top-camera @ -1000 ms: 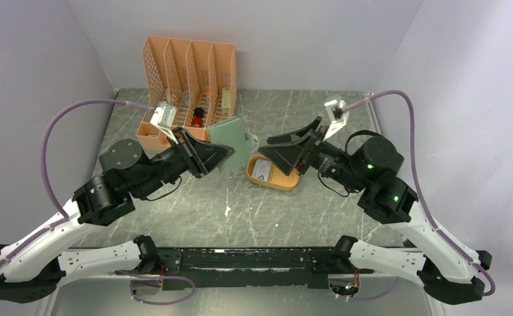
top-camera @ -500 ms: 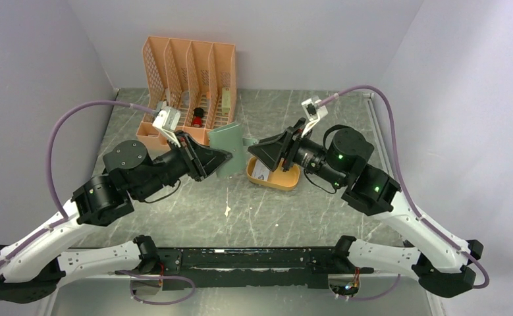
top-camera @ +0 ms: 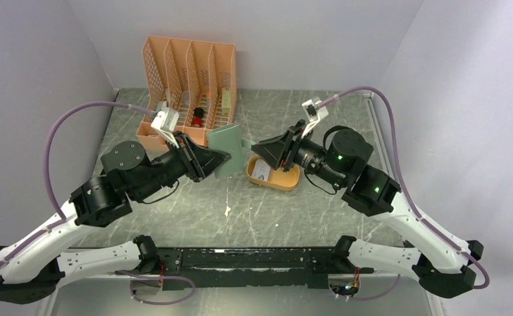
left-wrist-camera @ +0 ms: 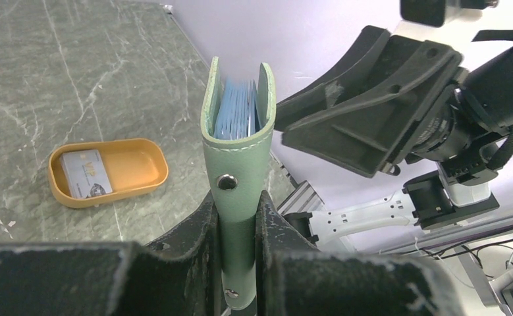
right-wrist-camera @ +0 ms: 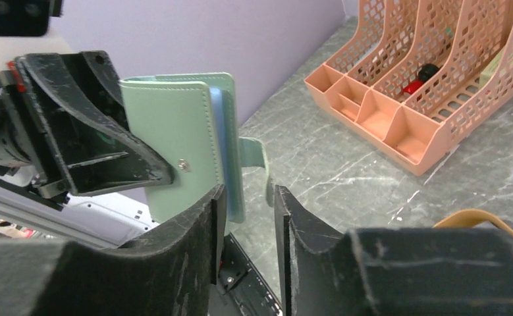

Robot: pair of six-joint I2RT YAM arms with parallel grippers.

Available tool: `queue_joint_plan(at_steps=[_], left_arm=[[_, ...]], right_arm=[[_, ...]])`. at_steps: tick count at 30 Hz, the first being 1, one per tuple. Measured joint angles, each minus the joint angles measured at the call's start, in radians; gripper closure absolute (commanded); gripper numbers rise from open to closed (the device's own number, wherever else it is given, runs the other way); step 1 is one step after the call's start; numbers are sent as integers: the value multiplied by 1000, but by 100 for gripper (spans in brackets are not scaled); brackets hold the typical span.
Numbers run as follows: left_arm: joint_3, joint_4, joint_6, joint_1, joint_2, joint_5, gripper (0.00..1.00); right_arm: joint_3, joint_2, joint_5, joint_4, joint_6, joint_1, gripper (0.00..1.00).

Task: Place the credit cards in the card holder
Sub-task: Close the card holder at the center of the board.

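- The left gripper point(top-camera: 222, 157) is clamping the card holder point(left-wrist-camera: 237, 151) by its folded spine, standing it upright between the jaws with the open edge pointing away from the wrist.
- Judging from that narrow hold, the card holder could be twisting or sliding out of the jaws if anything pushes sideways on its free end.
- The right gripper point(right-wrist-camera: 248, 197) is hovering just beyond the card holder's open edge, jaws slightly parted and gripping nothing. The snap tab point(right-wrist-camera: 257, 155) is hanging in line with the gap ahead of its fingertips.
- A risk here is that closing on the tab alone would be tugging the cover rather than spreading the sleeves, or that pressing in would be squeezing the covers together and shutting off the slots.
- Below the right gripper, a credit card point(top-camera: 261, 171) is lying flat in the yellow tray point(top-camera: 286, 179), apart from both grippers. It looks thin and could be hard to lift off the tray floor.
- The card holder is sage green with pale stitching and a metal snap. Pale blue clear sleeves point(left-wrist-camera: 237, 112) are fanning slightly between its covers.
- The credit card is showing as a small pale rectangle with faint darker markings.
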Motion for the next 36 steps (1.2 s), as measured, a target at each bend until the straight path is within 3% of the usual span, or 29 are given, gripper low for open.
queue_joint_plan(at_steps=[9, 27, 36], left_arm=[[0, -2, 0, 0, -14, 0, 95], [0, -2, -1, 0, -26, 1, 95], [0, -2, -1, 0, -36, 1, 95]], right_arm=[[0, 22, -3, -12, 1, 0, 75], [0, 38, -31, -11, 5, 0, 79], [0, 42, -41, -10, 8, 0, 95]])
